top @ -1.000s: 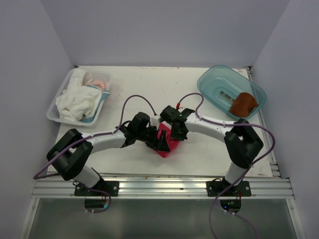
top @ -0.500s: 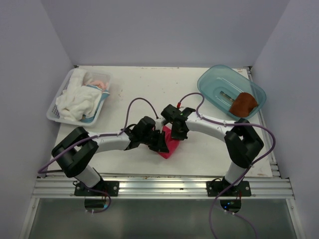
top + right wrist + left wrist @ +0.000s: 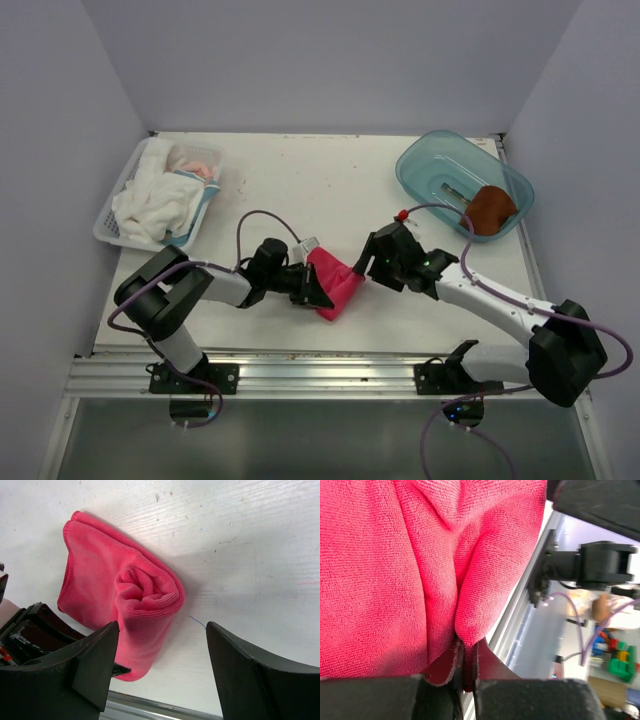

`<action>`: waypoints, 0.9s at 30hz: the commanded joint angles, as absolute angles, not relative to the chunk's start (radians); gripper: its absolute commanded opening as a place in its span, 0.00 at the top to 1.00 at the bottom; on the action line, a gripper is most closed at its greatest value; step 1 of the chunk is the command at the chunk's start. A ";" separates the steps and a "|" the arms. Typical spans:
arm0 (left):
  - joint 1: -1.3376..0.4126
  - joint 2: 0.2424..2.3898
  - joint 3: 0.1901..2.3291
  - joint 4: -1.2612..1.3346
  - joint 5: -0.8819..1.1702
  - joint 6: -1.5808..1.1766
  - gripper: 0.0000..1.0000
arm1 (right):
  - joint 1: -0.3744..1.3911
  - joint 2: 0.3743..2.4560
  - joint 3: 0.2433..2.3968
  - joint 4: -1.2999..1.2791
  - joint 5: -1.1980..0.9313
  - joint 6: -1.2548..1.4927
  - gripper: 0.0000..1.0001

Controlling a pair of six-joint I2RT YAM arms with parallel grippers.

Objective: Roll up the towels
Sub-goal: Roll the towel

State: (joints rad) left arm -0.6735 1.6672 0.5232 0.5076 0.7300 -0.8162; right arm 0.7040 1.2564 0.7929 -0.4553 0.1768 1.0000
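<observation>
The pink towel (image 3: 338, 283) is lying on the tabletop (image 3: 300, 180) as a loose, half-wound bundle, well to the left of the blue tub (image 3: 420, 165) and nearer the arms, while the brown towel (image 3: 488, 208) is sitting inside that tub. The left hand (image 3: 315, 290) is pinching the towel's hem on the side away from the tub, fingers closed tight. Its own view is too close to say how much cloth it is gripping, possibly only a thin edge. The right hand (image 3: 375, 262) is standing wide open on the tub side, holding nothing. With only one edge held, the coil is likely to be slackening. Any tug from the left hand risks dragging the bundle and unwinding it, or the hem slipping free. Compared with a second ago, the right hand is no longer clamping the towel and is drawing back toward the tub, the left hand has closed, and more of the towel is showing.
</observation>
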 commanded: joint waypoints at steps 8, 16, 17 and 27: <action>-0.627 1.767 0.430 0.932 0.906 -1.075 1.00 | 0.687 1.258 0.577 0.001 0.055 1.063 0.25; -0.606 1.821 0.382 1.098 0.928 -1.189 1.00 | 0.686 1.244 0.480 0.173 0.046 1.086 0.24; -0.603 1.824 0.380 1.103 0.928 -1.193 1.00 | 0.687 1.247 0.476 0.178 0.046 1.088 0.24; -0.569 1.858 0.362 1.201 0.943 -1.258 1.00 | 0.698 1.385 0.443 0.328 0.003 1.114 0.23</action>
State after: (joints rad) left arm -0.5804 1.8492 0.3683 1.0962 0.9215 -1.2308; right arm 0.6872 1.3560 0.4622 0.2192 0.0254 1.0908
